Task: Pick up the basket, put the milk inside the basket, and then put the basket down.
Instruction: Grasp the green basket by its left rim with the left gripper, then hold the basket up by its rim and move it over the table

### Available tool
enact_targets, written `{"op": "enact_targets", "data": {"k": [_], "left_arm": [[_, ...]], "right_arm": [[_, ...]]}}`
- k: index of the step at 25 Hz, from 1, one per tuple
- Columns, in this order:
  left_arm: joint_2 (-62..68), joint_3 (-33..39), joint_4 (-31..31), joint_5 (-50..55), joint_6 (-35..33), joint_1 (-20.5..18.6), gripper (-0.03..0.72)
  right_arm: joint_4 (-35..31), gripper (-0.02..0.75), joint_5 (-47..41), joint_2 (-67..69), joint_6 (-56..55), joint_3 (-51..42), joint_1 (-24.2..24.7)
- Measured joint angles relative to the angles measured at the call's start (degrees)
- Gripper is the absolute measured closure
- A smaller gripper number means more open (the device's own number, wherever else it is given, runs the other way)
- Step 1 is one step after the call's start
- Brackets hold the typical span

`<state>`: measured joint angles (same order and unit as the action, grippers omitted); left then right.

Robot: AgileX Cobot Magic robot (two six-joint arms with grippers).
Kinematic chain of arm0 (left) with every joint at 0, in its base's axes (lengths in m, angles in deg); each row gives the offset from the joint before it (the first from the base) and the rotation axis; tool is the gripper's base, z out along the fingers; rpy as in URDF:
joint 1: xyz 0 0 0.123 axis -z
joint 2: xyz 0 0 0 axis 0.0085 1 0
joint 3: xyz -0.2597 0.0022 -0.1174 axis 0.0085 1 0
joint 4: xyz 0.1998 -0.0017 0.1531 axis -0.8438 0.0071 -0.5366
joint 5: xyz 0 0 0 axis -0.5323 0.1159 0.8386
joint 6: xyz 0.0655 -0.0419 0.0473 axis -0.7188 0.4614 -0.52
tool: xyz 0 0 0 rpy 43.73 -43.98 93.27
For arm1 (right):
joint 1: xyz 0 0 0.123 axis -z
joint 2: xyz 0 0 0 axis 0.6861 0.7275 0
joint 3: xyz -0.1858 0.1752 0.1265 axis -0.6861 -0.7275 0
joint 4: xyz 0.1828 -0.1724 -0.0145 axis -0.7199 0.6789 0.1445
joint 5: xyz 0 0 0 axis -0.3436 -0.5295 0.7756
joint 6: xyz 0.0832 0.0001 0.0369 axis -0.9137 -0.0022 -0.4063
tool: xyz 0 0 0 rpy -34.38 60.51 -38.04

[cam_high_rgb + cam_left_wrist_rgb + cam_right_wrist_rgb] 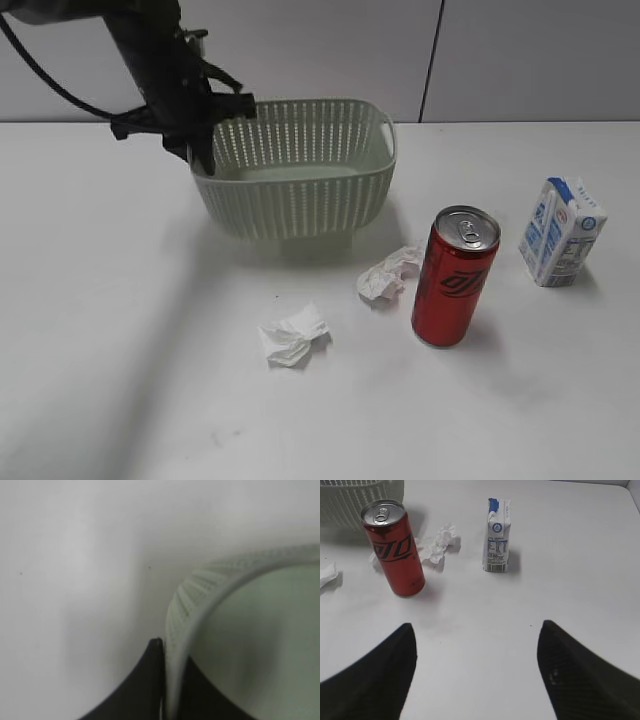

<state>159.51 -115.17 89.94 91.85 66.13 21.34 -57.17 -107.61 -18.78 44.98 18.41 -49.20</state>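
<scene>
The basket [300, 170], pale green plastic with slotted walls and rounded corners, sits near the far edge of the white table [120, 380], left of centre. The left gripper [200, 140] is clamped on its left rim, a dark finger on each side of the wall. The milk [562, 232], a small white-and-blue carton, stands upright toward the right edge. Between them stand a glossy red can [455, 277] and two crumpled tissues [388, 275]. The right gripper [475, 675] hovers spread wide, holding nothing.
</scene>
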Motion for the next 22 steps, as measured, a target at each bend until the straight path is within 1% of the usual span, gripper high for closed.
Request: {"op": "enact_targets", "data": {"k": [3, 5, 7, 9, 12, 14, 22], "left_arm": [[-3.61, 0.0, -0.5, 1.87, 1.11, 0.18, 0.688], [-5.93, 0.0, -2.19, 3.54, 1.36, 1.11, 0.688], [-9.14, 1.09, -4.7, 4.23, 1.5, 2.83, 0.688], [-11.97, 3.51, -5.57, 4.05, 2.31, 4.71, 0.688], [-17.16, 9.38, -5.29, 1.78, 4.92, 7.12, 0.688], [-20.25, 14.18, -5.09, -0.47, 5.41, 8.03, 0.688], [-31.76, 36.13, -5.62, -7.42, 7.33, 8.23, 0.688]], "right_arm": [[0.0, 0.148, 0.0, 0.0, 0.0, 0.0, 0.0], [0.0, 0.148, 0.0, 0.0, 0.0, 0.0, 0.0], [0.0, 0.148, 0.0, 0.0, 0.0, 0.0, 0.0], [0.0, 0.148, 0.0, 0.0, 0.0, 0.0, 0.0], [0.0, 0.148, 0.0, 0.0, 0.0, 0.0, 0.0], [0.0, 0.148, 0.0, 0.0, 0.0, 0.0, 0.0], [0.15, 0.148, 0.0, 0.0, -0.05, 0.0, 0.0]]}}
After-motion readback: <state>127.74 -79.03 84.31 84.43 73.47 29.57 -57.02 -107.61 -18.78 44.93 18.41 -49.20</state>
